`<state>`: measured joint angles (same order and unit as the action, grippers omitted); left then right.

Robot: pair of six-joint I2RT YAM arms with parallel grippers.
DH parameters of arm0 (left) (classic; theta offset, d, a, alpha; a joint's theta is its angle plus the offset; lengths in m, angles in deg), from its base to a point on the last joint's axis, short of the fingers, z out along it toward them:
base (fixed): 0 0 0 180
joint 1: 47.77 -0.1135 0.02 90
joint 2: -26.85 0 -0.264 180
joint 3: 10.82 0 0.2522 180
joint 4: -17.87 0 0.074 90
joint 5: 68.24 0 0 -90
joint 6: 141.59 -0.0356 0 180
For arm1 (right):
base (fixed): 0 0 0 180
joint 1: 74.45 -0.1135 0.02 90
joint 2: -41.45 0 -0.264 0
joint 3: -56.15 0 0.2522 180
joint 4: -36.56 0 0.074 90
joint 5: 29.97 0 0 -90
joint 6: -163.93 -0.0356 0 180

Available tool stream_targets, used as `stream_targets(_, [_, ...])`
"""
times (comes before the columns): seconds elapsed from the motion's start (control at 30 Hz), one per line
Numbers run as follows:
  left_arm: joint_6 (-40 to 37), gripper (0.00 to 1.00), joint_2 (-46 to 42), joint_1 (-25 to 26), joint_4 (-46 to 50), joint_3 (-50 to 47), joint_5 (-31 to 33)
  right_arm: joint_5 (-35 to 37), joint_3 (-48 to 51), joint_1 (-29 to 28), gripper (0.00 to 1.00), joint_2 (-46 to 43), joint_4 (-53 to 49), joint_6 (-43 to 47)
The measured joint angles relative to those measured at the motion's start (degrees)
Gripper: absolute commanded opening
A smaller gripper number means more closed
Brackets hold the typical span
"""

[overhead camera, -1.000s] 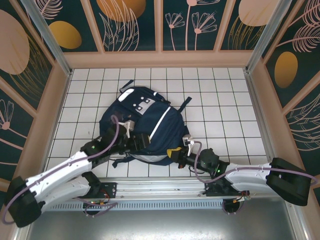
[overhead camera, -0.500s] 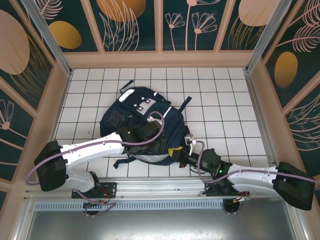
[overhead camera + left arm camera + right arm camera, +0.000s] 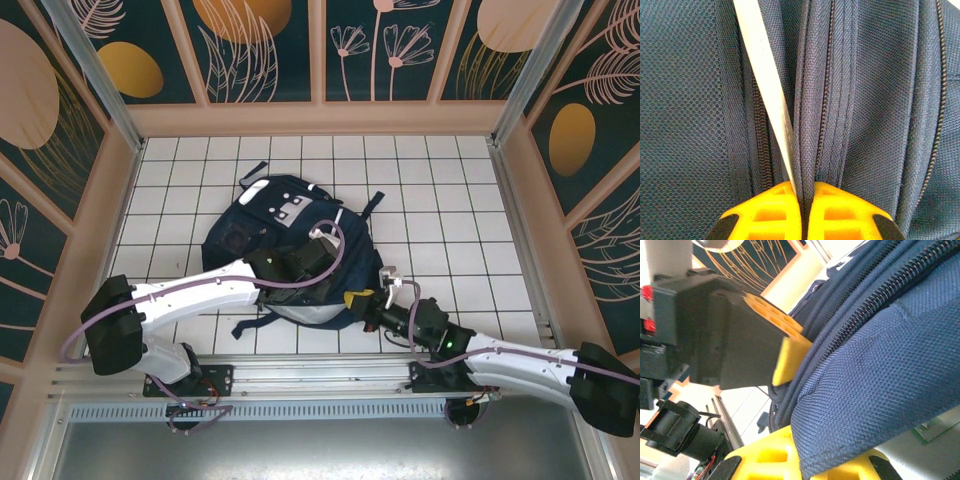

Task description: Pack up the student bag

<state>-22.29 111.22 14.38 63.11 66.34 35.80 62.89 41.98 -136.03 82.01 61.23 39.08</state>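
Inspection finding: the student bag (image 3: pixel 290 235) lies flat on the white tiled counter (image 3: pixel 450 200), left of centre. Its grey-patched end points toward the far wall and its other end toward the arm mounts.

The left hand (image 3: pixel 322 283) is positioned over the bag's near right portion. In the wrist view its yellow fingertips (image 3: pixel 775 197) are pressed together and pinch a raised ridge of navy fabric beside a zip (image 3: pixel 828 90). The white reflective stripe (image 3: pixel 765 90) runs down into the pinch.

The right hand (image 3: pixel 357 298) meets the bag's near right edge. Its yellow fingers (image 3: pixel 780 445) are clamped on a thick fold of navy fabric. The two hands sit near each other, the left just beyond the right.
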Motion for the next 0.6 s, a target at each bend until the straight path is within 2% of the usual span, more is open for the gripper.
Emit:
stream_targets(0.33, [-2.8, 0.0, -6.2, -4.3, 6.3, 3.0, -2.2, 0.7, -1.2, 0.1, 0.0, 12.3, 4.9, 1.2])
stream_targets(0.6, [-5.3, 0.0, -8.0, -6.8, 9.8, 5.9, -2.7, 5.3, -5.7, 0.7, 0.0, 18.0, 5.8, 2.0])
